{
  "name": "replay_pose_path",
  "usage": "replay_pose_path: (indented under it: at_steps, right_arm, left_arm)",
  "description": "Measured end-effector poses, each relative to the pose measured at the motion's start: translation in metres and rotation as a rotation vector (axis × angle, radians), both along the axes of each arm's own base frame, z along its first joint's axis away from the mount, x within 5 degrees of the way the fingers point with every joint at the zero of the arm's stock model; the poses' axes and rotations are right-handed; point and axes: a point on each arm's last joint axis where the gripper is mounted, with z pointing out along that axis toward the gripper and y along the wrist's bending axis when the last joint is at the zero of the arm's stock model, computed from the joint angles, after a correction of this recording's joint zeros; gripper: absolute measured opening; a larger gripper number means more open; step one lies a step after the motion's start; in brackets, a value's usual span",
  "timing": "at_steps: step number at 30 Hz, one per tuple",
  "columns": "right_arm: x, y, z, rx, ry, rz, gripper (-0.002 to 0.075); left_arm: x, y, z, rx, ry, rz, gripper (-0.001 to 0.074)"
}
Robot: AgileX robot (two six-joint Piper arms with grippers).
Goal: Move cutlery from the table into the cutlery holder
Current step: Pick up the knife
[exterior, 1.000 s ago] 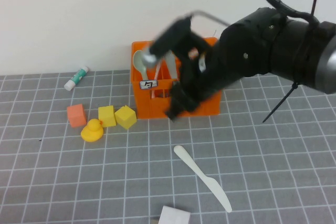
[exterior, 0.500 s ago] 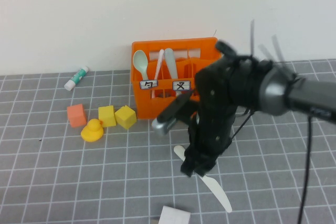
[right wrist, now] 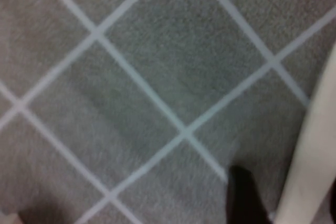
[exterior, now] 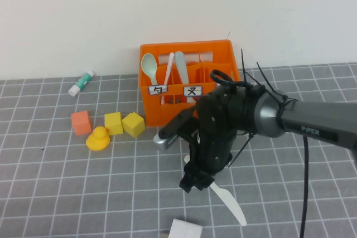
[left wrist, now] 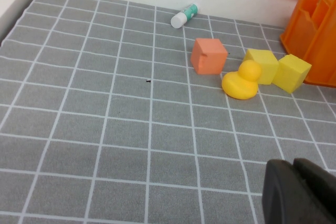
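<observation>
The cream-white knife (exterior: 229,202) lies on the grey gridded table (exterior: 83,188) in front of the orange cutlery holder (exterior: 184,47). The mint green spoon (exterior: 148,65), pale pink spoon (exterior: 168,73) and grey fork (exterior: 179,64) stand in the holder. My right gripper (exterior: 195,182) is down over the knife's handle end. In the right wrist view it (right wrist: 286,208) is open, with a dark finger (right wrist: 244,198) on one side of the knife (right wrist: 310,156) and the other at the frame edge. My left gripper (left wrist: 299,182) is shut and empty, well above the table, left of the holder (left wrist: 315,24).
An orange cube (exterior: 81,122), a yellow duck (exterior: 99,138) and two yellow cubes (exterior: 124,123) sit left of the holder. A white-green tube (exterior: 81,82) lies by the back wall. A white object (exterior: 185,230) shows at the front edge.
My right arm has swung from the holder toward the front and dropped low over the knife's handle. The knife and the left arm have not moved.
</observation>
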Motion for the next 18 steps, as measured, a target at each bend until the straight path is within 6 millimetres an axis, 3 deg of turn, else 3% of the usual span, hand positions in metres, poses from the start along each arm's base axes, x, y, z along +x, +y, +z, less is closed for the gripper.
replay_pose_path:
  at_steps: [9,14,18]
  right_arm:
    - [0.0034,0.0019,-0.0028,-0.017,-0.005,-0.006,0.0325]
    - [0.0045,0.0015,-0.0027,-0.014,-0.011,-0.007,0.0160]
    - [0.0042,0.0040,0.0006,0.020,-0.026,-0.021,0.0146]
  left_arm:
    - [0.0000,0.0000,0.0000,0.000,0.000,0.000,-0.0001]
    - [0.0000,0.0000,0.0000,0.000,0.000,0.000,-0.0001]
    - [0.0000,0.0000,0.0000,0.000,0.000,0.000,-0.0001]
